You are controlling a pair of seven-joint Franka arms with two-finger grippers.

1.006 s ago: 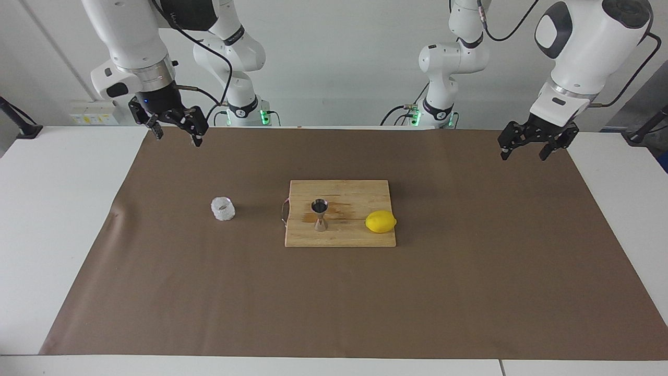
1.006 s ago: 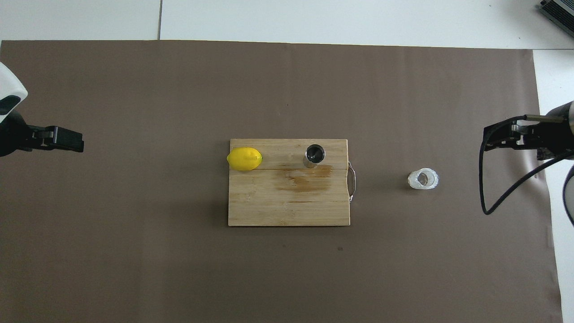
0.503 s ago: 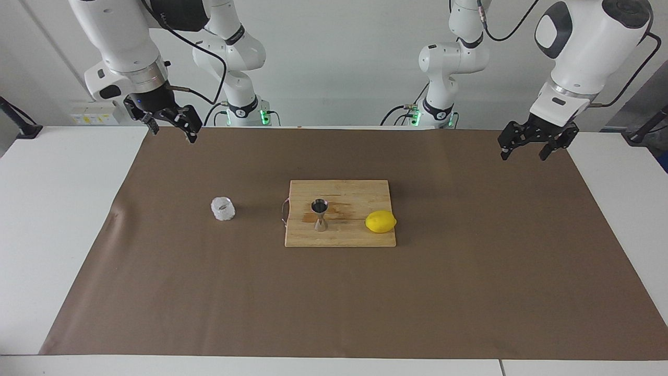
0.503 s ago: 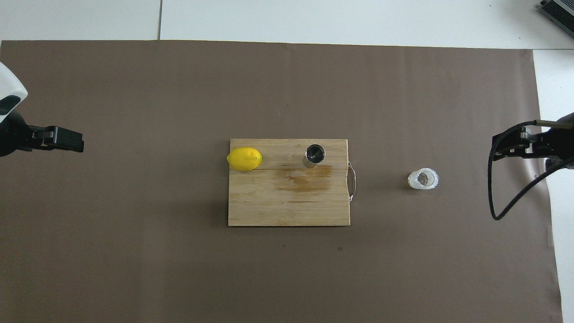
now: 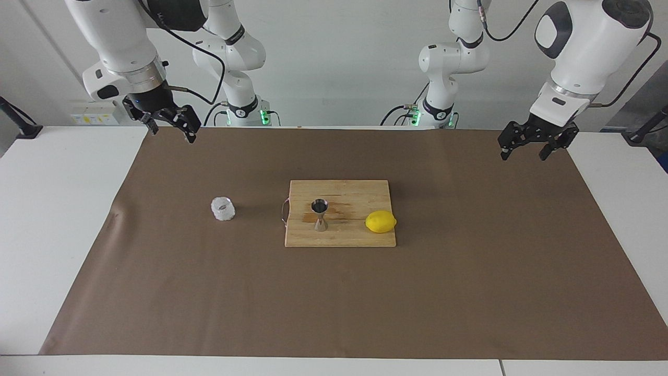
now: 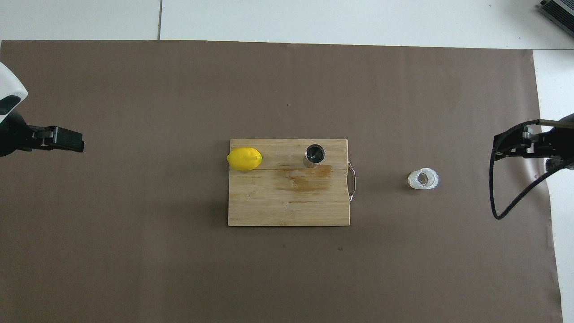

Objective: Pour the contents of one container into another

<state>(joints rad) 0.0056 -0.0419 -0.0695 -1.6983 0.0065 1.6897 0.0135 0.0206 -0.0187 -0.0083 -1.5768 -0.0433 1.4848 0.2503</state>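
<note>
The clear textured glass cup (image 5: 223,208) stands upright on the brown mat, beside the board toward the right arm's end; it also shows in the overhead view (image 6: 423,179). The steel hourglass jigger (image 5: 319,214) stands upright on the wooden board (image 5: 339,239), seen from above as a dark round mouth (image 6: 315,154). My right gripper (image 5: 172,133) hangs open and empty, high over the mat's edge near its base, well apart from the cup; it also shows in the overhead view (image 6: 509,146). My left gripper (image 5: 523,155) waits open and empty, raised over its end of the mat (image 6: 67,139).
A yellow lemon (image 5: 380,221) lies on the board's end toward the left arm (image 6: 244,159). The board (image 6: 287,211) has a metal handle (image 6: 353,181) on the end facing the cup and a wet-looking stain by the jigger. A brown mat (image 5: 469,292) covers the white table.
My right gripper has drawn back slightly toward its own end of the table, away from the cup. The left arm, cup, jigger and lemon have not moved.
</note>
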